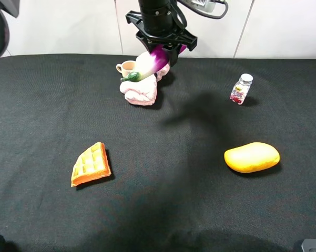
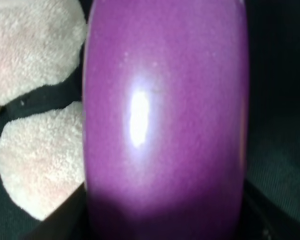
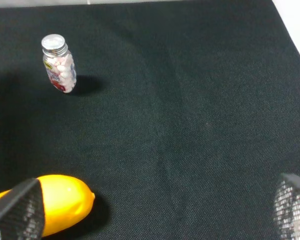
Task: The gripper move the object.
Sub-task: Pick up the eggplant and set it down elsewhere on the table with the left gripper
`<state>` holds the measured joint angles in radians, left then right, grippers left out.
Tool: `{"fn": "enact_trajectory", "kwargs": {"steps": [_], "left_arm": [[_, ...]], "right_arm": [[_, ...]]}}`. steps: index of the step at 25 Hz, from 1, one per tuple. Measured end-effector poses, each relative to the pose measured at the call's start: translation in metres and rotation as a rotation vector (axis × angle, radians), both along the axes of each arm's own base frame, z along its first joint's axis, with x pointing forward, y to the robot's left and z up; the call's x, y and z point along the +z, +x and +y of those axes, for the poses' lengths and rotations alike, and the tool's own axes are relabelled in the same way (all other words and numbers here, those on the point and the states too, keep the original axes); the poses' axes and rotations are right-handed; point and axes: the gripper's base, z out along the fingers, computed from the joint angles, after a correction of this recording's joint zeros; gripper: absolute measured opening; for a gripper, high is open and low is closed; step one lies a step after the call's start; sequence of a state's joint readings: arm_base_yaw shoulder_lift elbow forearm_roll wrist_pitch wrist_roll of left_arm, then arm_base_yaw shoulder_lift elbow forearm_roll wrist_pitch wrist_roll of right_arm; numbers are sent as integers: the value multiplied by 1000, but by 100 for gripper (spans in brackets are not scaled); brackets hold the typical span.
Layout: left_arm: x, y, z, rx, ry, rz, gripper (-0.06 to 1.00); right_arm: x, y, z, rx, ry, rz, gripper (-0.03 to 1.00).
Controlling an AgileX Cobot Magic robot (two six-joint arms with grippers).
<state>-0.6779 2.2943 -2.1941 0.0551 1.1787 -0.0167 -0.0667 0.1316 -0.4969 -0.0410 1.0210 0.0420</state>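
As the left hand (image 1: pixel 165 54) clamps it, the eggplant (image 1: pixel 149 64) (stem lowest) slants.

I get a bright, sharp high view; light from above lays a broad, soft shadow of the arm (image 1: pixel 156 16) across the black table (image 1: pixel 163 210). My left wrist view is blurred, with the eggplant (image 2: pixel 164 120) too close and carrying a white glare streak. The right wrist view is clear, though the right fingers (image 3: pixel 15 212) are out of focus.
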Motion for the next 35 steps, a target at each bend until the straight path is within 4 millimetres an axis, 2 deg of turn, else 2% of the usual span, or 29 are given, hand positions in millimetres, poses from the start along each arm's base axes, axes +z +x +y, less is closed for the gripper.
{"fn": "enact_trajectory", "kwargs": {"steps": [8,14,29,35], "left_arm": [[2,-10,18,14,36,38,55],[6,-26,33,17,73,66,55],[18,-91,90,58,147,162,55],[19,-117,122,122,164,172,55]], "right_arm": [[0,0,0,0,0,0,69],[0,0,0,0,0,0,69],[0,0,0,0,0,0,69],[0,0,0,0,0,0,69]]}}
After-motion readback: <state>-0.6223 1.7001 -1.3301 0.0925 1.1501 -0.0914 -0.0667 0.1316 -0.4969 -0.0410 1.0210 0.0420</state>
